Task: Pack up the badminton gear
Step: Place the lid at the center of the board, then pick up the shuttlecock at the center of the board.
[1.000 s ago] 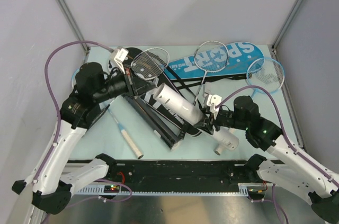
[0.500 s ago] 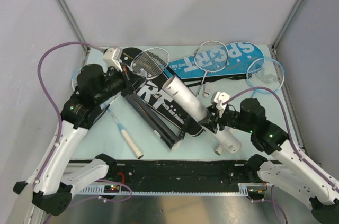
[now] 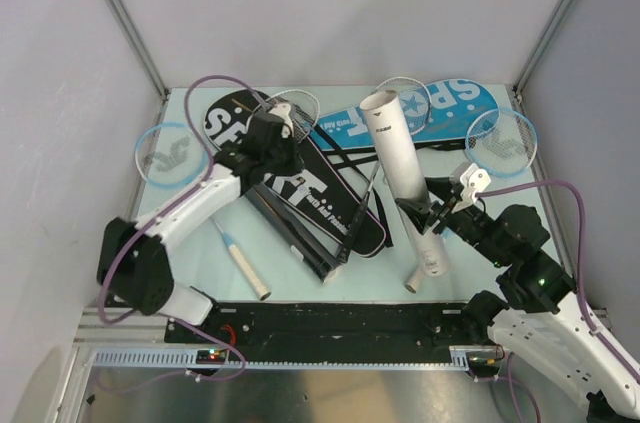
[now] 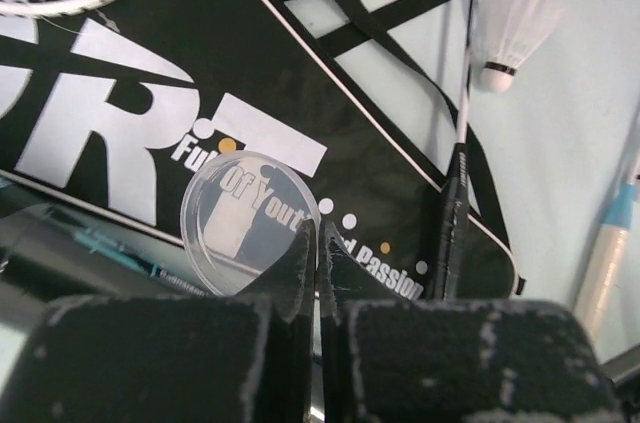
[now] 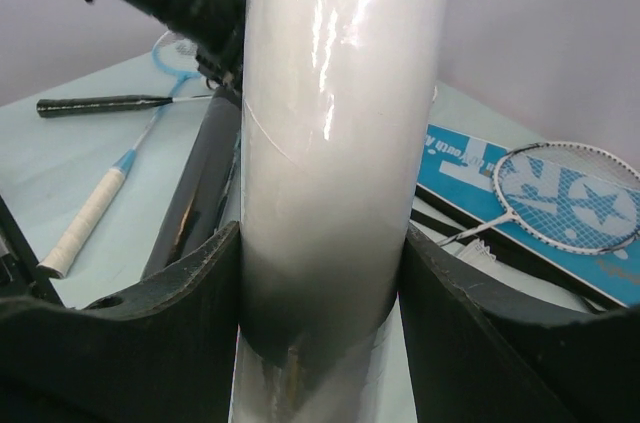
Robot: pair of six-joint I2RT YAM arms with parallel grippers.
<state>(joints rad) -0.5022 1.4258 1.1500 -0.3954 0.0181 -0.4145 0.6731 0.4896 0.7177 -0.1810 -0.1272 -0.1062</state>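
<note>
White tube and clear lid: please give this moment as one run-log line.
left gripper: shut on clear lid, above black SPORT cover | right gripper: holding white tube | shuttlecock: on table

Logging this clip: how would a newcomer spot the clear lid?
Start at the black SPORT cover, left of centre. The left gripper hangs over it, pinching a disc by its edge. That clear lid is the only see-through thing there.

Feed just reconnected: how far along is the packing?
Nothing looks packed yet. In hand: the right hand grips the white tube, raised at a tilt; the left hand pinches a clear lid. Left: the shuttlecock, rackets, black cover and blue cover lie loose on the table.
</note>
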